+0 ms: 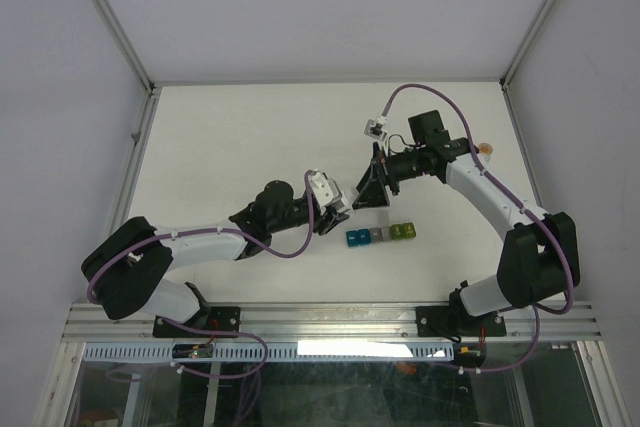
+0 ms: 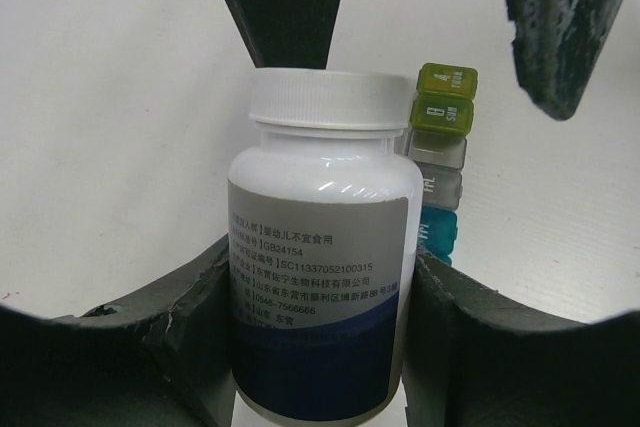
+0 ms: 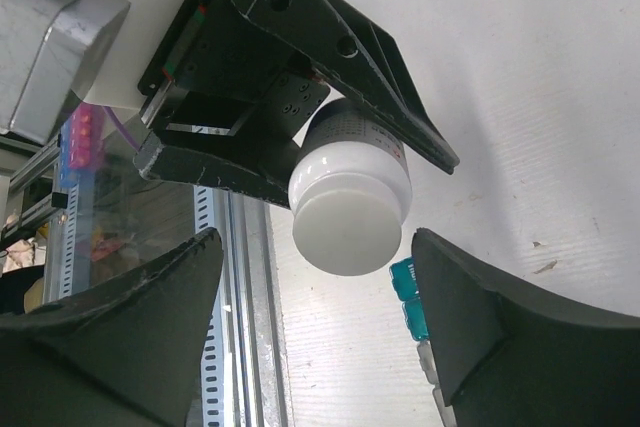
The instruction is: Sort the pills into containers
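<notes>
Containers (image 1: pixel 380 235), a strip of six joined compartments running two blue-teal, two grey and two yellow-green, lay on the white table (image 1: pixel 230 137) just to the right of the left gripper (image 1: pixel 337 209) and just on the near side of the right gripper (image 1: pixel 370 197). Both arms reached inward, so the two grippers met close together over the middle of the table. Left gripper was clamped on the body of a white-capped bottle (image 2: pixel 320 237) with a dark label, one pad against each side. Left wrist view put the strip (image 2: pixel 440 147) right beside and past the bottle, on its right, greens farthest out. Right gripper faced the bottle's cap (image 3: pixel 350 217) head-on, jaws spread wide to either side of it, with a gap showing on both sides and no contact seen. Teal end of the strip (image 3: pixel 405 282) showed just below the cap in that view. A small orange item (image 1: pixel 487 148) sat behind the right forearm, well back from its gripper, too small to identify.
</notes>
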You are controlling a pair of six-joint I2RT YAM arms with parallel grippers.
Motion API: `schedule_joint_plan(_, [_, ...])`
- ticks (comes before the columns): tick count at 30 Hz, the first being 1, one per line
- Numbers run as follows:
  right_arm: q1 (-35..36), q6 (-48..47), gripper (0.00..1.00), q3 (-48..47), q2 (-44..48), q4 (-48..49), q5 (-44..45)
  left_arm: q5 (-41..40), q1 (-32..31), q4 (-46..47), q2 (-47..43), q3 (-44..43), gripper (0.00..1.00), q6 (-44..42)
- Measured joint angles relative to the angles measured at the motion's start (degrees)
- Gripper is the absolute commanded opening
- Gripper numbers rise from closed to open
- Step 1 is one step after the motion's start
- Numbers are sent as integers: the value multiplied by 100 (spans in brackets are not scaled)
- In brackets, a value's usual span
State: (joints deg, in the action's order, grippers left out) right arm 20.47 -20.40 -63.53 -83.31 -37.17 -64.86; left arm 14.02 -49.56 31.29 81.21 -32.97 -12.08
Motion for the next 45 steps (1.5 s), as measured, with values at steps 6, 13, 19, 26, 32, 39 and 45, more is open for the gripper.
schedule_joint_plan(6, [92, 125, 62, -87, -98, 4, 129, 2, 0, -4, 2, -24, 0, 0])
schedule_joint_plan(13, [144, 153, 42, -118, -131, 4, 243, 61, 0, -7, 4, -39, 0, 0])
schedule_joint_plan(19, [144, 175, 7, -136, -144, -24, 317, 114, 0, -28, 9, -44, 0, 2])
schedule_joint_plan(26, [232, -831, 0, -608, -319, -909, 400, 531, 116, -153, 9, -129, 0, 61])
schedule_joint_plan(32, [525, -4019, 0, -1163, -313, -2081, 444, 2236, 699, -505, 48, -404, 0, 509])
schedule_joint_plan(39, [763, -5807, 50, -1189, -33, -2463, 739, 3445, 933, -566, 310, -632, 0, 815])
schedule_joint_plan(45, [745, -4883, 79, -1189, 17, -2149, 774, 3338, 946, -599, 289, -612, 0, 826])
